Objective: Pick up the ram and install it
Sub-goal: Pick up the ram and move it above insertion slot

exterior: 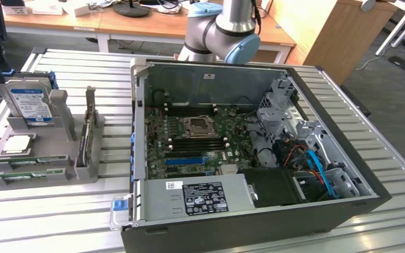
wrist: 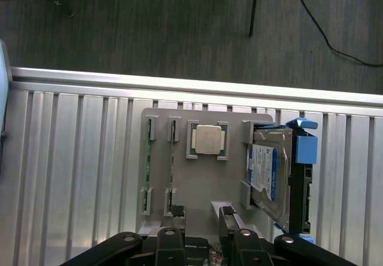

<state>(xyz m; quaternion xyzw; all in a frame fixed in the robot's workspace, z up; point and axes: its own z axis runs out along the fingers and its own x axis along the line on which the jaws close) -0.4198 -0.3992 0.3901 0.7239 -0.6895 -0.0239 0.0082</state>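
Note:
A ram stick (exterior: pixel 88 125) stands on its long edge in the tall slot of the grey parts holder (exterior: pixel 61 174), at the exterior view's left. Two more green ram sticks (exterior: pixel 28 161) lie in the holder's low front slots, and in the wrist view they show edge-on (wrist: pixel 148 165). My gripper (wrist: pixel 200 243) hangs high above the holder, its black fingers (wrist: pixel 170 242) apart and open with nothing clearly between them. The open computer case (exterior: pixel 259 221) lies in the middle with the motherboard (exterior: pixel 195 142) exposed, dark memory slots beside the processor socket.
The holder also carries a silver hard drive (exterior: pixel 30 103) (wrist: pixel 269 173) with a blue-white label and a square silver processor (exterior: pixel 18 143) (wrist: pixel 207 139). The arm's blue-capped joint (exterior: pixel 227 29) rises behind the case. Everything rests on a slatted metal table (exterior: pixel 48 221); dark floor (wrist: pixel 179 27) lies beyond its edge.

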